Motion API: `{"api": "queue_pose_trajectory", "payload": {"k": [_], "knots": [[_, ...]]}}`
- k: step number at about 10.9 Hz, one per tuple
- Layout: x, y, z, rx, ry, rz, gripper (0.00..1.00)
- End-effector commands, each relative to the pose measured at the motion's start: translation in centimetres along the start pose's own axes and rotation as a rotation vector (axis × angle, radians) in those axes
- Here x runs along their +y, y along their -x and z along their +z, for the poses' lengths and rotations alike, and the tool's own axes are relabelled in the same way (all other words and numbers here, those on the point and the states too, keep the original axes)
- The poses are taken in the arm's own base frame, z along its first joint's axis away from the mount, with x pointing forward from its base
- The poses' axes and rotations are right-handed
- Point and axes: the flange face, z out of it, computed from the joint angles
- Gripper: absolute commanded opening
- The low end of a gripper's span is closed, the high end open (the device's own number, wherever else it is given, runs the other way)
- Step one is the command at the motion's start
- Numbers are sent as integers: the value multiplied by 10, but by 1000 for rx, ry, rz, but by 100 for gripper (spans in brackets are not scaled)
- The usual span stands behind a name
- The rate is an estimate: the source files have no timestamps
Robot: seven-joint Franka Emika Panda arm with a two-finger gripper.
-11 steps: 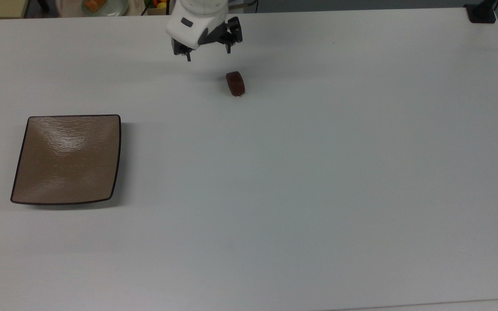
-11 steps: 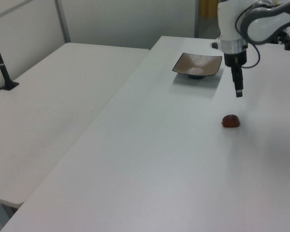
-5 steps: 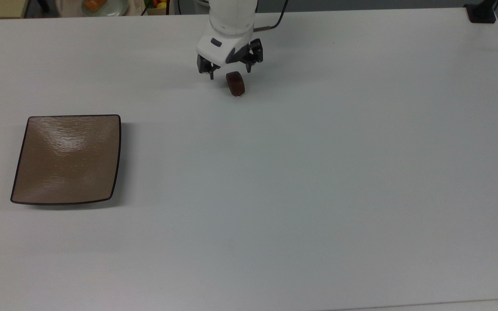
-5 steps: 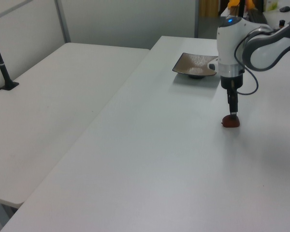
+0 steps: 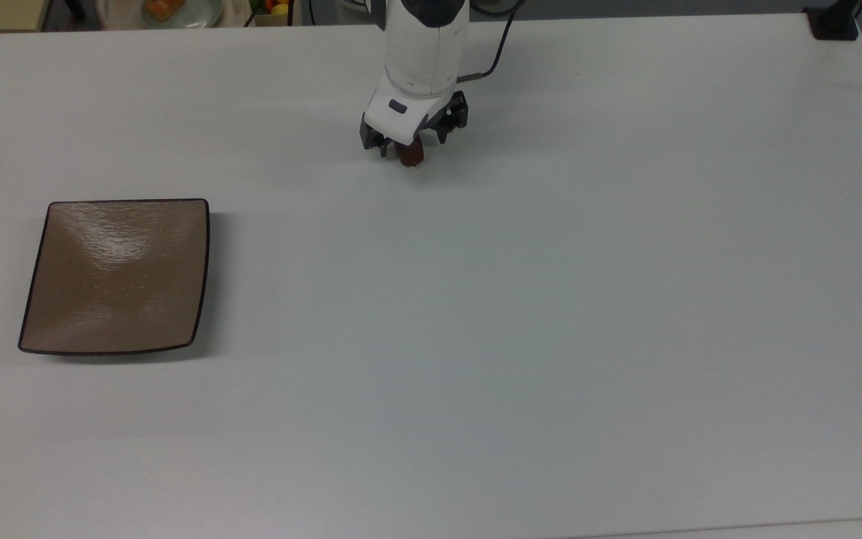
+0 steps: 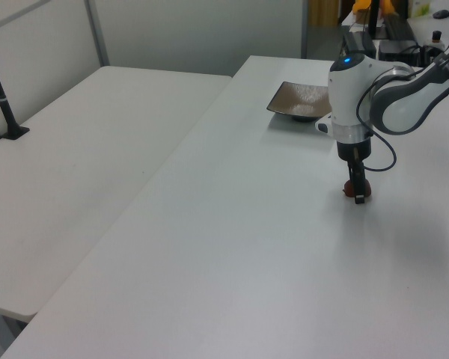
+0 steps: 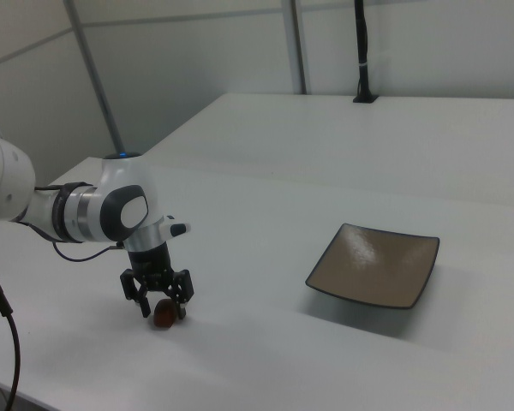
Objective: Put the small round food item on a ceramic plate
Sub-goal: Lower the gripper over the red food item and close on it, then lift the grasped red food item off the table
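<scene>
The black two-finger claw (image 7: 160,302) is down at the white tabletop (image 5: 521,314), its fingers spread apart on either side of the small dark reddish-brown rounded food lump (image 7: 164,315), which lies on the surface. The right view shows both fingers with the lump between; in the top view the white wrist covers most of the lump (image 5: 410,153). The square tan-brown glossy ceramic plate (image 5: 117,275) sits well apart, toward the top view's left.
</scene>
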Motion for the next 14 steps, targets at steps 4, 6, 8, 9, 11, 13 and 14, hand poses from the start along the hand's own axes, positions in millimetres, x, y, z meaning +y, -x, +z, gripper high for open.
{"api": "queue_pose_trajectory", "payload": {"k": [4,6,8,9,11,13,14], "knots": [[-3,2,-5,10,21,11,17],[2,5,-19,9,24,20,9],[14,9,-48,1,27,34,9],[21,10,-66,-1,29,47,9],[41,9,-110,-5,29,79,9],[71,11,-160,-21,9,76,10],[91,16,-182,-13,-10,88,10]]}}
